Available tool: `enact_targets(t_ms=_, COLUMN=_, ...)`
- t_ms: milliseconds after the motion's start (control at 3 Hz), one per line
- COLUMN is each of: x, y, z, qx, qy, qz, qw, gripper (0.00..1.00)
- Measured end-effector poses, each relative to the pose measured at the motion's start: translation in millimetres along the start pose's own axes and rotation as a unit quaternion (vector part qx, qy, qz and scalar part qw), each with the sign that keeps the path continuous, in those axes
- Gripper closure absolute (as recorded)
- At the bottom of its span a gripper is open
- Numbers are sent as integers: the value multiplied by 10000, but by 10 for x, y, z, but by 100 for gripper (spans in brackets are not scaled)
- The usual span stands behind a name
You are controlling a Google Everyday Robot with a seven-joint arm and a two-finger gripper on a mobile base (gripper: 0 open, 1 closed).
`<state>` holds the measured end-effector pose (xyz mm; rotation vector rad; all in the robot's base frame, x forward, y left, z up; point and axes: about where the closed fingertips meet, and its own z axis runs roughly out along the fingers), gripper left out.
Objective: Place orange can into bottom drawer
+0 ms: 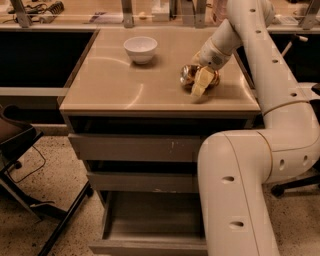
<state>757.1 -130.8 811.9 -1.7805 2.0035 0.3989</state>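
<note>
A speckled floor runs under a grey cabinet whose tan surface fills the middle of the view. Behind it a second counter crosses the top edge, with upright posts and small clutter too blurred to name. To the left stands a dark-framed chair, one leg angling down across the floor.

On the surface, a white bowl sits upright toward the back, left of centre. The orange can lies on its side near the right front part of the surface, well apart from the bowl, its silver round end turned to the left.

The robot's pale arm rises in the foreground on the right, hiding the right part of the cabinet's front, bends at the right edge and reaches back down from the top. The tool is at the can, low over the surface, with a pale part of it lying across the near side of the can. Whether the tool is clamped on the can or only set around it cannot be told from here.

Below the surface, the upper drawer front shows pale scratch marks, and the middle drawer front is slightly forward of it. The bottom drawer is pulled out, its flat grey inside bare where visible.
</note>
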Motion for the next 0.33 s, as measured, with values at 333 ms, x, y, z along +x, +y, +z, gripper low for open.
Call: enact_targets(t_ms=333, x=0, y=0, z=1, qx=0, qy=0, qz=0, qw=10000, gripper=0)
